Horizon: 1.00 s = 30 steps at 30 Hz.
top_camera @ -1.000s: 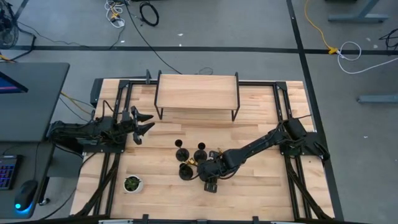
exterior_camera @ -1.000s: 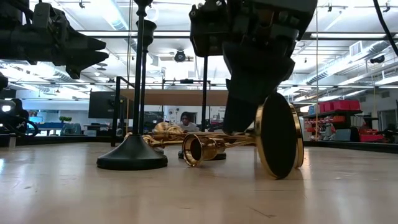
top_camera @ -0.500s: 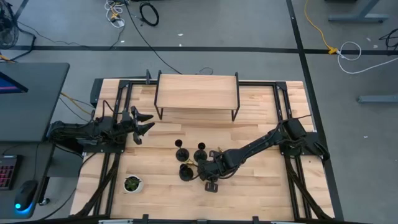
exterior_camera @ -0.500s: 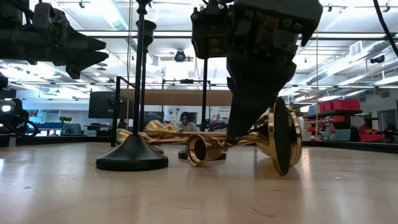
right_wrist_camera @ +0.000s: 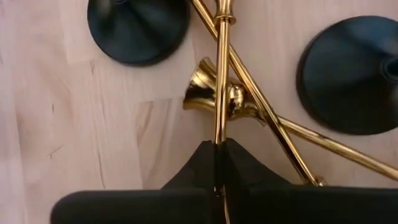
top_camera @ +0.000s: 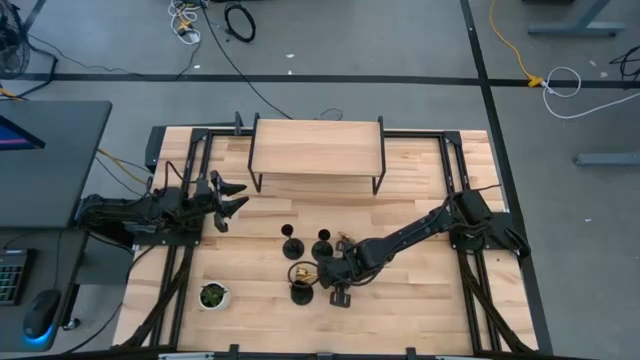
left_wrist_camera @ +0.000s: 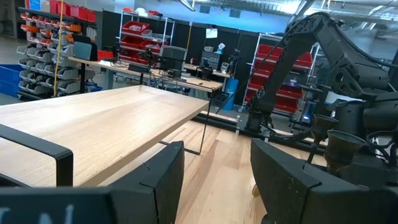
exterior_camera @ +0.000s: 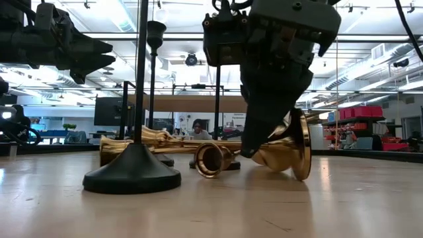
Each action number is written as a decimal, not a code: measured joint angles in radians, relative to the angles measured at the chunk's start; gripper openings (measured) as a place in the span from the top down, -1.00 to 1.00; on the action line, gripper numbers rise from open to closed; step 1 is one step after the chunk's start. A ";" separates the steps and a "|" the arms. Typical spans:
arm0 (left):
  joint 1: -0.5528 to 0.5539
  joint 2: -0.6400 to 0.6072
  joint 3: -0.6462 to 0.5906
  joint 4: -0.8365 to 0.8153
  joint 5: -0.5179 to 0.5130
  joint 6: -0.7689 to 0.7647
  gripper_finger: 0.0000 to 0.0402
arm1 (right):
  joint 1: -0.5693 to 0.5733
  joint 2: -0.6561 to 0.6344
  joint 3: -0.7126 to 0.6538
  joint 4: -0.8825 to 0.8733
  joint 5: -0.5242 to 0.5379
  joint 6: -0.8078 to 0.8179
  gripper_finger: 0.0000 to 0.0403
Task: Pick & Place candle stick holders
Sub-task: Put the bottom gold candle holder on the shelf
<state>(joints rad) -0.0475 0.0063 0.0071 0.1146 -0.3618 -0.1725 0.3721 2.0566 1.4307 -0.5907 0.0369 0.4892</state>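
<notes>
Three black candle stick holders stand upright on their bases: two behind, one nearer the front, its base large in the low view. The gold holders lie crossed on the table among them. My right gripper is down among them, shut on one gold holder's stem. My left gripper waits open and empty above the table's left side, also in its wrist view. My right gripper pinches a gold holder's slim stem between its two shut fingers. The fingers come from above, slanting from the table's right, and cross the stem. The holder lies about level over the other gold ones, its flared base beside the gripper.
A raised wooden shelf on black legs stands at the table's far middle. A small white pot with a green plant sits near the front left. Bare tabletop lies to the right of the holders.
My right gripper has shut on the gold stem. The held holder has swung, its base turning edge-on in the low view. The front black holder has slid toward the near edge, and a loose gold holder has been pushed left.
</notes>
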 joint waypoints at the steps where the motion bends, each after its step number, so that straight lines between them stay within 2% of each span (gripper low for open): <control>1: 0.000 0.000 0.000 0.000 0.000 0.000 0.07 | 0.000 -0.005 -0.001 -0.003 0.003 0.003 0.97; 5: 0.000 0.000 0.000 0.000 0.000 0.000 0.07 | 0.004 -0.010 0.027 -0.063 0.004 0.003 0.97; 12: 0.000 0.000 0.000 0.000 0.000 0.000 0.07 | 0.019 -0.017 0.142 -0.193 0.106 -0.008 0.98; 18: 0.000 0.000 0.000 0.000 0.000 0.000 0.07 | 0.025 -0.018 0.229 -0.238 0.108 -0.044 0.98; 24: 0.000 0.000 0.000 0.000 0.000 0.000 0.07 | 0.034 -0.020 0.331 -0.394 0.177 -0.044 0.98; 30: 0.000 0.000 0.000 0.000 0.000 0.000 0.07 | 0.046 -0.020 0.434 -0.508 0.201 -0.045 0.98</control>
<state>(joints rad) -0.0475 0.0063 0.0071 0.1146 -0.3618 -0.1726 0.4182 2.0365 1.8645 -1.0982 0.2380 0.4442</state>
